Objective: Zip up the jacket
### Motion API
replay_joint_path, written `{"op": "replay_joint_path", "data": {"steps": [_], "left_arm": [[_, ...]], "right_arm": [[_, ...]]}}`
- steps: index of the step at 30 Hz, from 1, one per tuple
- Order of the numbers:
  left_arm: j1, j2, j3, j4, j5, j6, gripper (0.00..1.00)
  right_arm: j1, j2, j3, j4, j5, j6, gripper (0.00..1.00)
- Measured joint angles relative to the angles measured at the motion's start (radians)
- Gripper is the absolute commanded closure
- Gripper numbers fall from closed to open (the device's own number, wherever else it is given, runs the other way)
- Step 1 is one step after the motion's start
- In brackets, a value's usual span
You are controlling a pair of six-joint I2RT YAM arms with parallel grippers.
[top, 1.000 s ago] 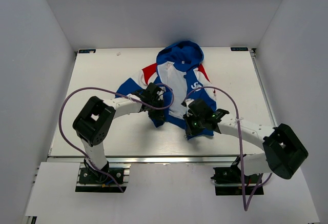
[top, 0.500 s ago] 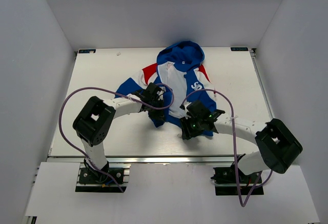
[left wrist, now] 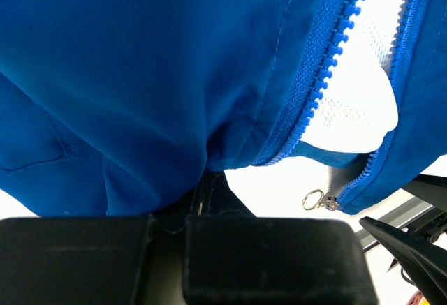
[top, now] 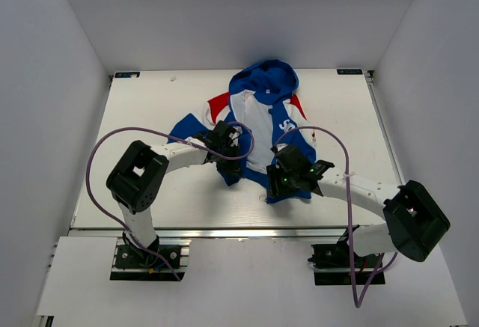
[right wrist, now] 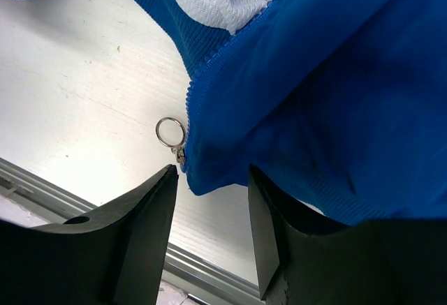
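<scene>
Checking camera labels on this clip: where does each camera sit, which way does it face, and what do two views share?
Top external: fixed above and behind the robot, facing down on the table, jacket, left gripper and right gripper.
Left wrist: on the left arm, facing pinched blue jacket cloth, zipper teeth and ring pull; own gripper mostly under fabric.
Right wrist: on the right arm, facing the hem corner; own open fingers frame it.
Shared: both wrist views show the ring pull.

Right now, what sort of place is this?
Likely a lab test cell, not a home: plain white walls box in a white table, with the left arm and right arm bolted at its near edge.
</scene>
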Motion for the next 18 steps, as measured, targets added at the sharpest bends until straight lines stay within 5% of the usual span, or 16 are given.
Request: {"op": "replay_joint_path", "data": {"steps": [14,18], "left_arm": [[0.000,0.000,-0.001,0.002,0.000,0.000,1.00],[0.000,0.000,-0.001,0.002,0.000,0.000,1.00]], "right_arm": [[0.025,0.081,0.002,0.006,-0.004,0.000,0.50],[0.026,0.091,0.005,0.008,-0.003,-0.003,0.57]]}}
